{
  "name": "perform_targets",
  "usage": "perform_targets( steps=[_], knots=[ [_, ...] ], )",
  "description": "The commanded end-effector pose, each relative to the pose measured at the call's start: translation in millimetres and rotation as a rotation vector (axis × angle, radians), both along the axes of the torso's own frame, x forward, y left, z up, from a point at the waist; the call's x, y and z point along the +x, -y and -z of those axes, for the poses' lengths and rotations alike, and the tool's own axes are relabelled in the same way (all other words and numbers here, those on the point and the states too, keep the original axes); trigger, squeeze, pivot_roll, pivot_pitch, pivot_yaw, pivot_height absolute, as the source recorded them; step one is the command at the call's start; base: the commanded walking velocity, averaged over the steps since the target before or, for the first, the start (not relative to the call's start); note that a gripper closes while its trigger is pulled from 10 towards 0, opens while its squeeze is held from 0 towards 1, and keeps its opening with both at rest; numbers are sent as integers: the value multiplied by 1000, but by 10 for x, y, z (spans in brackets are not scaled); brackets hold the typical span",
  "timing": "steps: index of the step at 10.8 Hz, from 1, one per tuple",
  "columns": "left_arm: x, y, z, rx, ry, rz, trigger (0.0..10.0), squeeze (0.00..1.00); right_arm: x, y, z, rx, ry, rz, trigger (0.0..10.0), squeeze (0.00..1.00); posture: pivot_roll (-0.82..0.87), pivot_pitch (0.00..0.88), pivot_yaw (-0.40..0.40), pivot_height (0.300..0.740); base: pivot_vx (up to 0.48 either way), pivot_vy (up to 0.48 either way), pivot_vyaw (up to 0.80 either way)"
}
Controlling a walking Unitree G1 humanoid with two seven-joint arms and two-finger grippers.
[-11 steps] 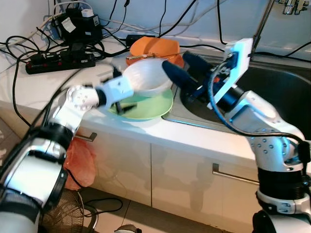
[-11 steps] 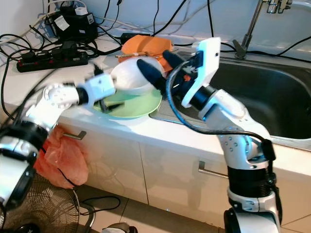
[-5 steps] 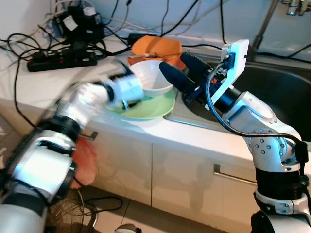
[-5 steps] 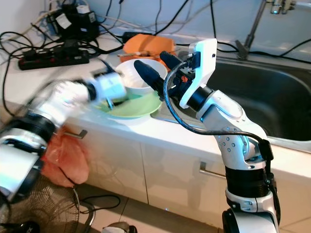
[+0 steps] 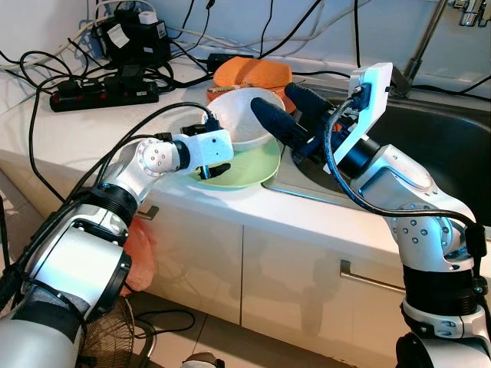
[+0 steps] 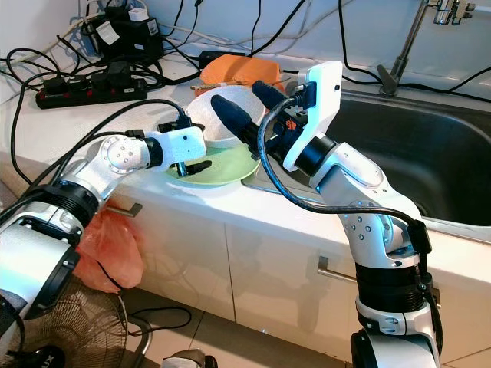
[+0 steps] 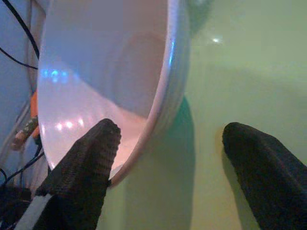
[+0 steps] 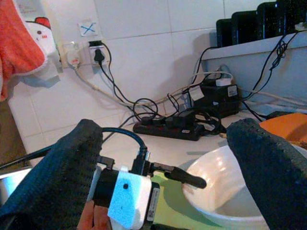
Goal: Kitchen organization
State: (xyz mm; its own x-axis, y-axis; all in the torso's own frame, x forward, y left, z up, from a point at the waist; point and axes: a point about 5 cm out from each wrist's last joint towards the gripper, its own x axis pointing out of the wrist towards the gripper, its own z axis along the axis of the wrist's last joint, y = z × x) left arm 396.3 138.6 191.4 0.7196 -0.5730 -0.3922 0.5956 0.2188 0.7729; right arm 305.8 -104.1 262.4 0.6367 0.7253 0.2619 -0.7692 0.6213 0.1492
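A white bowl (image 5: 239, 116) rests on a light green plate (image 5: 249, 165) on the counter beside the sink. My left gripper (image 5: 218, 146) is at the bowl's left edge and open. In the left wrist view the bowl's rim (image 7: 163, 96) runs between its two fingers, one finger (image 7: 86, 163) on the bowl's inner side and the other over the plate (image 7: 230, 72). My right gripper (image 5: 288, 107) hovers open at the bowl's right side, fingers spread wide. The right wrist view looks over the bowl (image 8: 225, 187) toward my left wrist.
An orange dish (image 5: 253, 71) lies just behind the bowl. A black power strip (image 5: 103, 90) and tangled cables cover the counter's back left. The steel sink (image 5: 449, 146) and faucet (image 5: 430, 38) are on the right. An orange bag (image 5: 138, 253) hangs below the counter edge.
The bowl, already on the green plate a second ago, has stayed there. My left arm has drawn closer to the plate. My right gripper has hardly moved.
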Motion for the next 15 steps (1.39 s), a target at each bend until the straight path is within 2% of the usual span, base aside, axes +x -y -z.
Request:
perform_targets(
  steps=[1, 5, 7, 8, 9, 11, 12, 13, 15],
  knots=[
    [19, 35, -32, 31, 4, 7, 0, 0, -20, -4, -23, -3, 9, -3, 10000, 0, 200, 7, 18, 740, 0, 0, 0],
    [53, 17, -101, 58, 57, -16, 0, 0, -7, 1, -18, -2, 7, 4, 10000, 0, 201, 3, 17, 740, 0, 0, 0],
    [74, -15, -151, 63, 137, -44, 0, 0, 45, 27, 23, -29, -20, 47, 10000, 0, 203, 3, 17, 740, 0, 0, 0],
    [80, -22, -183, 61, 196, -52, 0, 0, 110, 68, 91, -44, -63, 98, 10000, 0, 204, 6, 22, 740, 0, 0, 0],
    [81, -29, -200, 52, 236, -59, 0, 0, 130, 86, 125, -45, -84, 115, 10000, 0, 206, 7, 22, 740, 0, 0, 0],
    [87, -49, -297, 42, 380, -72, 0, 0, 177, 121, 159, -35, -124, 141, 10000, 0, 208, 4, 15, 740, 0, 0, 0],
    [85, -31, -364, 25, 443, -64, 0, 0, 214, 152, 150, -19, -142, 154, 10000, 0, 207, 3, 12, 740, 0, 0, 0],
    [58, 10, -441, 6, 576, -37, 0, 0, 258, 196, 136, 12, -172, 177, 10000, 0, 207, 5, 14, 740, 0, 0, 0],
    [-43, 29, -400, -60, 699, 10, 0, 0, 306, 271, 155, 93, -248, 206, 10000, 0, 208, 6, 18, 740, 0, 0, 0]
  ],
)
